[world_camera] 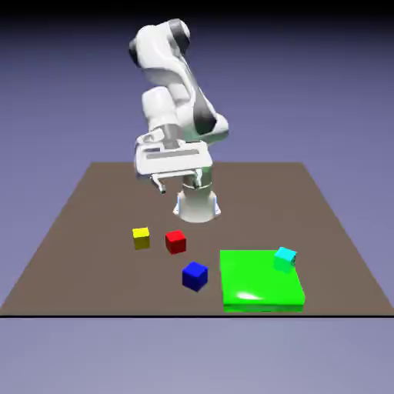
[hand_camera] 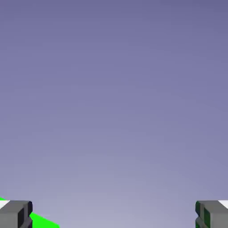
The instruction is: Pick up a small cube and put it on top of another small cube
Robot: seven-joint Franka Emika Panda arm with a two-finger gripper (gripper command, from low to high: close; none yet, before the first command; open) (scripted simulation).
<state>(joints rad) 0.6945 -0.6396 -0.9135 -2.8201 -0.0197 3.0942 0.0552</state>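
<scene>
Pincer spread wide and empty, raised well above the table. Dark blue cube untouched beside green slab; cyan cube on slab's corner, likely awaiting stacking.

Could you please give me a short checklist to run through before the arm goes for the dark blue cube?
1. Gripper open and empty: ok; the hand view shows its fingertips far apart with nothing between them.
2. Dark blue cube free to grasp: ok; it sits alone on the table, apart from the red cube.
3. Cyan cube top clear: ok; nothing on it, and it rests on the green slab.
4. Gripper above the dark blue cube: not ok; it hangs high near the robot's base.
5. Dark blue cube in the hand view: not ok; only backdrop and a green sliver.
</scene>
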